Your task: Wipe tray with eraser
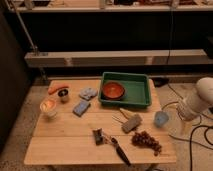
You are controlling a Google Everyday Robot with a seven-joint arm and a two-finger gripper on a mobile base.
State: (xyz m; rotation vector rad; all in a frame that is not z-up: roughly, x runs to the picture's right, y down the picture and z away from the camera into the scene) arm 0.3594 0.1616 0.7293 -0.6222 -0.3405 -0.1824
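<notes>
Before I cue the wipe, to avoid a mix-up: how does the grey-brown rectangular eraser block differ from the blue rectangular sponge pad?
Colour: the eraser is grey-brown, the sponge pad blue. Place: the eraser lies right of centre, nearer the gripper at far right; the sponge pad lies left. Both lie flat.

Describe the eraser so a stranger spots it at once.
The gripper hangs off the right edge of the table; the green tray sits at its back. The eraser lies in front of the tray's right half. It is a grey-brown block, unlike the blue sponge further left.
</notes>
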